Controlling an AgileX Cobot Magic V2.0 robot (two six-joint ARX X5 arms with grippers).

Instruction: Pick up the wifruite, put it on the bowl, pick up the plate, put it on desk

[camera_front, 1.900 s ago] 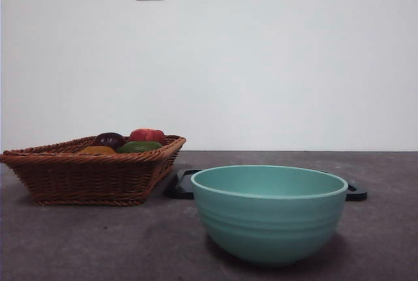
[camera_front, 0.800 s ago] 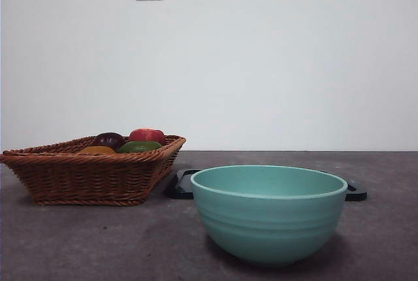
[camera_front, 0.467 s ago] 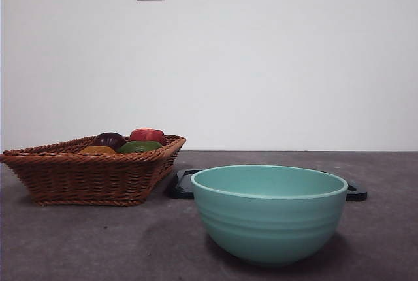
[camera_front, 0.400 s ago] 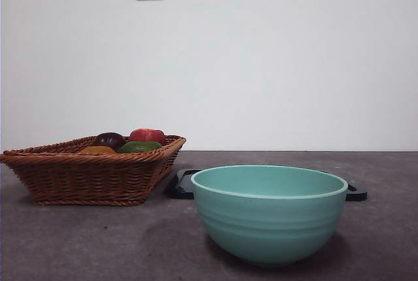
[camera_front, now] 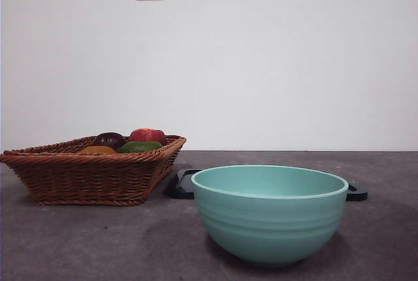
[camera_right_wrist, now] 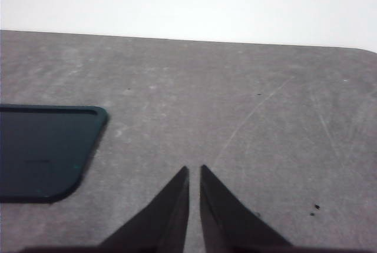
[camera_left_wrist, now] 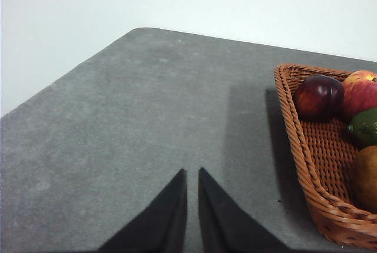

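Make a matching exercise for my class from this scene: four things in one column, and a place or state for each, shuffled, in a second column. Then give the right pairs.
Column 1
1. wifruite
2. bowl
3. black tray
4. left tool

Column 2
A. lying flat on the desk behind the bowl
B. lying in the wicker basket among other fruit
C. hanging over bare tabletop beside the basket
D. standing alone at the front of the desk, nothing in it that shows

Pairs: 1-B, 2-D, 3-A, 4-C
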